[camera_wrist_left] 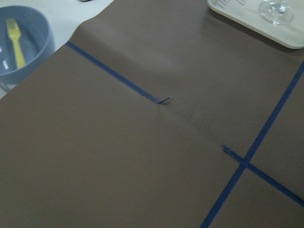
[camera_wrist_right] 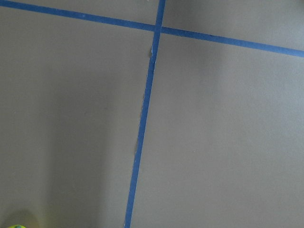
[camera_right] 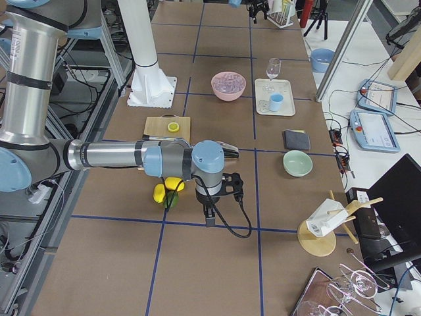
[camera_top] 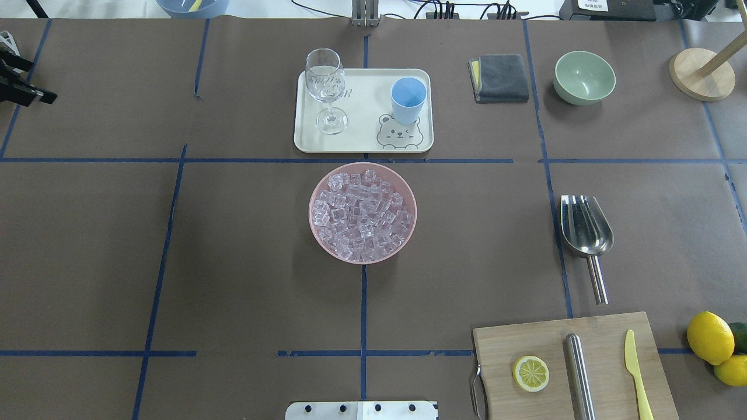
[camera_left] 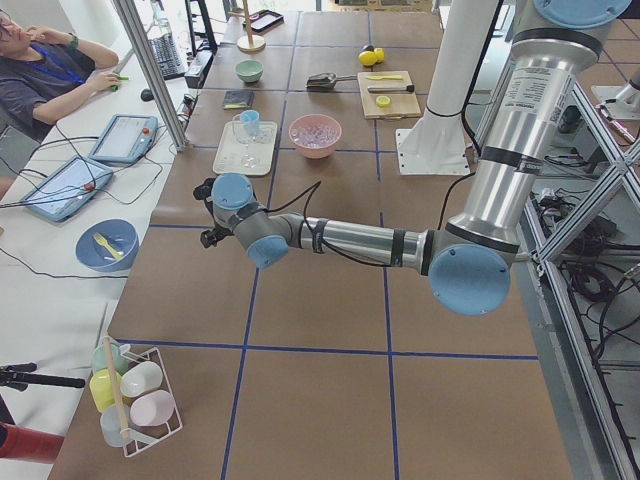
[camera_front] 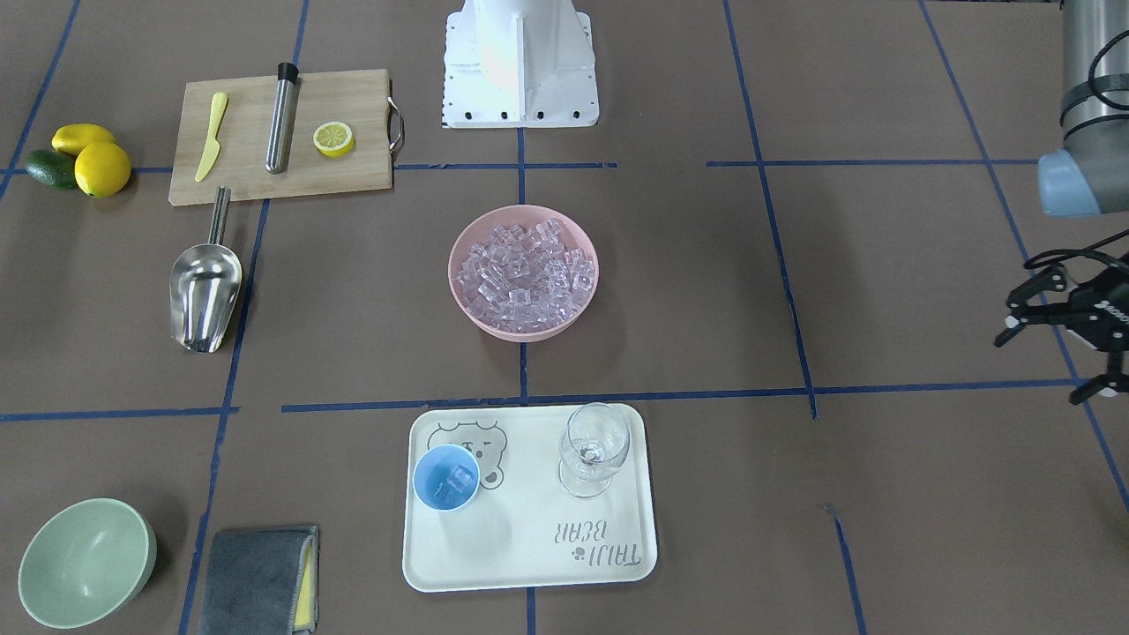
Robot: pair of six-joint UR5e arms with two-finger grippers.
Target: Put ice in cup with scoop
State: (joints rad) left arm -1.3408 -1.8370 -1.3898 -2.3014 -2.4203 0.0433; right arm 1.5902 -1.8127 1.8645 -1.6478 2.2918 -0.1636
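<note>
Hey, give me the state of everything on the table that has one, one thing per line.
scoop: lying flat, empty, ungrasped
pink bowl: full of ice
cup: upright on tray, some ice inside
stemmed glass: upright
green bowl: empty
left end effector: open, empty
right end effector: open, empty

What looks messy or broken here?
Nothing is spilled or tipped. The ice is heaped in the bowl, and the cup and glass stand upright on the tray. A blue tape end curls up off the table.
</note>
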